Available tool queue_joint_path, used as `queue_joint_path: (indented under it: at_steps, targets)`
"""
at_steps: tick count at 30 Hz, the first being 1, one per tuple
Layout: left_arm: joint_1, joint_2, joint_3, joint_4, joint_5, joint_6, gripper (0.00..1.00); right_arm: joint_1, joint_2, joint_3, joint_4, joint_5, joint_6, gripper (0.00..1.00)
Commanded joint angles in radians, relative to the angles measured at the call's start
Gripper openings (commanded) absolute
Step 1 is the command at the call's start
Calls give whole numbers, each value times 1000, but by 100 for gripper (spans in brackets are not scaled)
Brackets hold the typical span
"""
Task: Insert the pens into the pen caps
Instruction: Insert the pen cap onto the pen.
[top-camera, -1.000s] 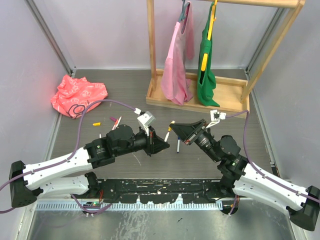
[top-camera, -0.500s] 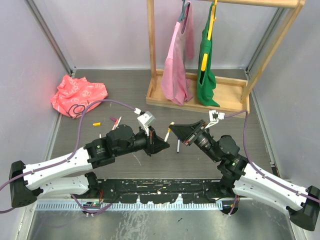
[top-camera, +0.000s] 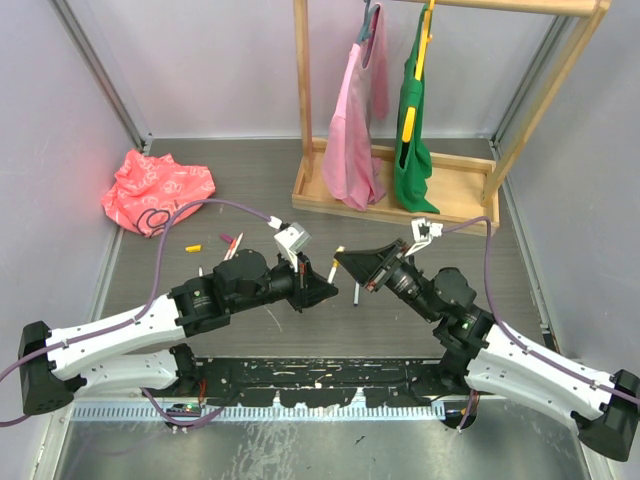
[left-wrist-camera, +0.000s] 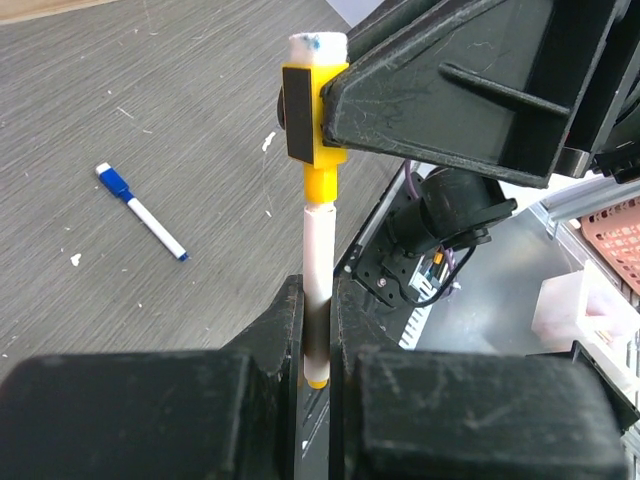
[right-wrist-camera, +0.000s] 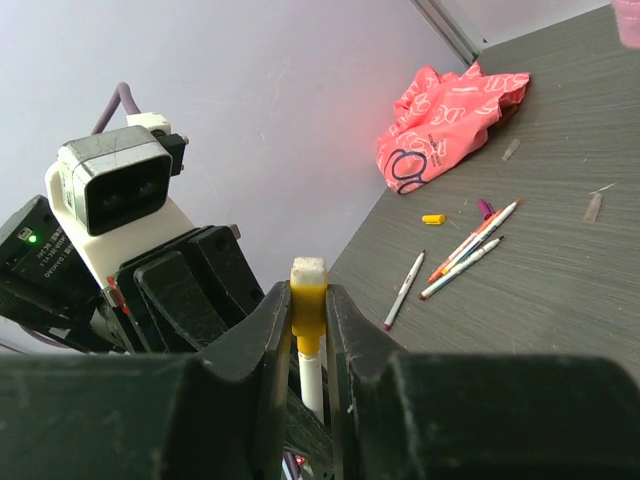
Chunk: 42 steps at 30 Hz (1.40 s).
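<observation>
Above the grey tabletop's (top-camera: 250, 180) middle, the left gripper (left-wrist-camera: 317, 310) is clamped tight on a thin white-barrelled yellow marker pen (left-wrist-camera: 317, 240). Its top enters a short yellow plastic cap (right-wrist-camera: 308, 298) pinched in the right gripper (top-camera: 343, 259). Loose pens (top-camera: 232, 242) lie farther left.

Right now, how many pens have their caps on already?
Done: the blue pen on the table looks capped. In hand: the left gripper clamps the yellow pen, the right gripper its yellow cap, seemingly joined. Left: several loose pens by the pink bag.
</observation>
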Motion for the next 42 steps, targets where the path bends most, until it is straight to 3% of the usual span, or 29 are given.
queue_joint_path:
  at_steps: [1,14,29,33,42]
  targets:
    - [-3,-10,23,68,-22,9,0,6,22,49,10,-107,-6,0]
    - [-2,-23,49,95,-115,24,0,6,70,72,13,-209,-24,0]
    - [-3,-7,160,197,-148,139,0,9,86,128,-45,-243,-92,0]
    - [-2,-6,172,189,-108,171,0,9,78,187,-87,-229,-137,15]
    - [-3,-21,179,150,-38,208,0,9,77,317,-131,-180,-239,34]
